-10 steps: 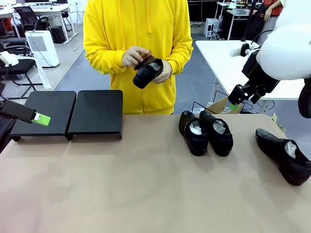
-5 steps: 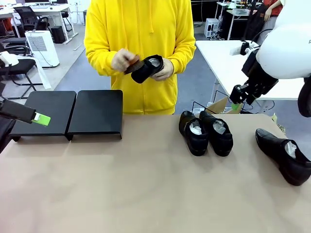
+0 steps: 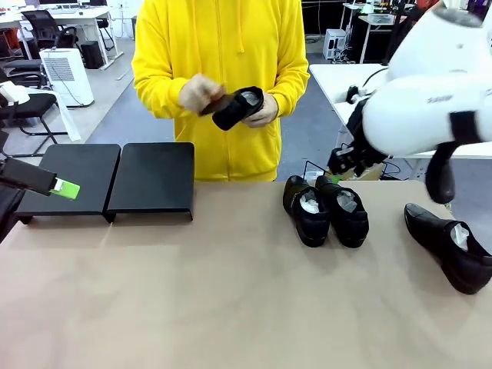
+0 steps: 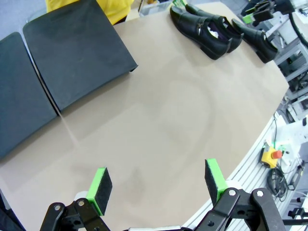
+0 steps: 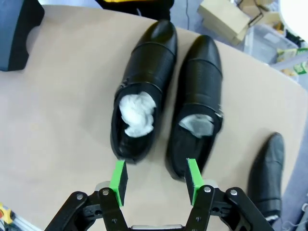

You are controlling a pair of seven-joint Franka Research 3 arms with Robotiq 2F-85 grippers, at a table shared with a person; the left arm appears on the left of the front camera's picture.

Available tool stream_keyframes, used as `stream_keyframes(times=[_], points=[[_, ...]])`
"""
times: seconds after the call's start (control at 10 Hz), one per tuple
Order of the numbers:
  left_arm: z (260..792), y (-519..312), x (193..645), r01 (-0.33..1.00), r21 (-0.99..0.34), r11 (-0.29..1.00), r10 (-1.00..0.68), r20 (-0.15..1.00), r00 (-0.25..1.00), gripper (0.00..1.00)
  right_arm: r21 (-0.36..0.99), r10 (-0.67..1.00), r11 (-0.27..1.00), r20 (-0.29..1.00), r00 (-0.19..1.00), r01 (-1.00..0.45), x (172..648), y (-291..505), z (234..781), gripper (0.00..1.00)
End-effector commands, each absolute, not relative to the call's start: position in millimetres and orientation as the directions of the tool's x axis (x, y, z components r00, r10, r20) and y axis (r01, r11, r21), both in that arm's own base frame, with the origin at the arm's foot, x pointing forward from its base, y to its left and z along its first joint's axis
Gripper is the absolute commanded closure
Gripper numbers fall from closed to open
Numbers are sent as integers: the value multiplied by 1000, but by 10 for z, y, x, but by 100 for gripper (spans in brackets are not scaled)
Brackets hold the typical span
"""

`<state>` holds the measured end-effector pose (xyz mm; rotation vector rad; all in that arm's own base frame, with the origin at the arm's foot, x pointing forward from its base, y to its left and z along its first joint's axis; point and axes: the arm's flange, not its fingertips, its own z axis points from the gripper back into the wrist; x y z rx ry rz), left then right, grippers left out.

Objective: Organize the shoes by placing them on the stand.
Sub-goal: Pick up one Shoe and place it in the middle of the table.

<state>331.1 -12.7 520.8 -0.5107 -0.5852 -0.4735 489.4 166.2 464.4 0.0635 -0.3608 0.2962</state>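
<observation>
Two black shoes (image 3: 307,209) (image 3: 344,207) stuffed with white paper lie side by side right of centre, and a third shoe (image 3: 451,244) lies at the far right. Across the table, a person in a yellow hoodie holds another shoe (image 3: 238,108) at chest height and has a small brush in the other hand. The black stand (image 3: 152,178) sits at the back left with nothing on it. My right gripper (image 3: 338,171) hangs open just above the pair's far ends; its wrist view has the pair (image 5: 142,96) (image 5: 197,106) beyond the right gripper (image 5: 155,181). Well above the tabletop, my left gripper (image 4: 158,185) stands open.
The stand's two panels (image 4: 77,53) lie ahead of my left gripper (image 3: 60,187), which waits at the table's left edge. A cardboard box (image 3: 361,169) sits behind the table at the right. Bare tabletop stretches between the stand and the shoes.
My right arm has swung left and down, bringing its gripper from the back right to over the pair of shoes. The person has raised and turned the held shoe a little.
</observation>
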Motion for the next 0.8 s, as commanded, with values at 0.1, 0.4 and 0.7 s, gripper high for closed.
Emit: stream_keyframes(times=[0.1, 0.4, 0.7], points=[[5217, -109, 3314, 568, -320, 758, -277, 631, 725, 0, 9, 274, 955, 357, 893, -297, 4894, 1662, 4644, 36], [5217, -109, 3314, 568, -320, 758, -277, 631, 725, 0, 15, 264, 958, 344, 901, -287, 4943, 1722, 4509, 36], [5217, -109, 3314, 568, -320, 758, -277, 631, 725, 0, 31, 124, 991, 187, 975, -132, 5140, 1920, 4325, 36]])
